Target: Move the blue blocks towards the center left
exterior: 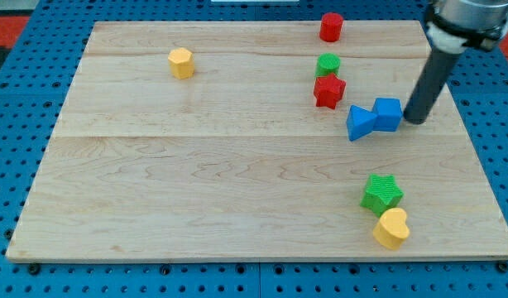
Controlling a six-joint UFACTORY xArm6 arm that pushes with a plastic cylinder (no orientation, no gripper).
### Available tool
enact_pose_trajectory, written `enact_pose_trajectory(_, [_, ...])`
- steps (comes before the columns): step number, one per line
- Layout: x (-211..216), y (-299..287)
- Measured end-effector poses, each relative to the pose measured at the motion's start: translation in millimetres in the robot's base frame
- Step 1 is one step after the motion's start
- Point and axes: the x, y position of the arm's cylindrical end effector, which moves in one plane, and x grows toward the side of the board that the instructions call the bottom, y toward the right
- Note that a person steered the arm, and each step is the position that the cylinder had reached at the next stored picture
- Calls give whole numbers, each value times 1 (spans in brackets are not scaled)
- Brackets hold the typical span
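My tip (414, 121) is a bare rod with nothing to open or close. It sits just right of the blue cube (388, 113), good for pushing left. The blue triangle block (361, 122) touches the cube's left side. The red star (328, 91) and green block (328, 64) wait up-left of the cube, maybe in the way.

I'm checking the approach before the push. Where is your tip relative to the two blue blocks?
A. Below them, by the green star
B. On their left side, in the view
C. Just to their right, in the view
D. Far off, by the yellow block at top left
C: my tip sits just right of the blue cube, with the blue triangular block on the cube's other side.
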Motion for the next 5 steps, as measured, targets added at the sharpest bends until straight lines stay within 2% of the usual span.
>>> enact_pose_trajectory(1, [31, -110])
enact_pose_trajectory(2, [27, -125])
enact_pose_trajectory(3, [1, -125])
enact_pose_trajectory(5, [1, -78])
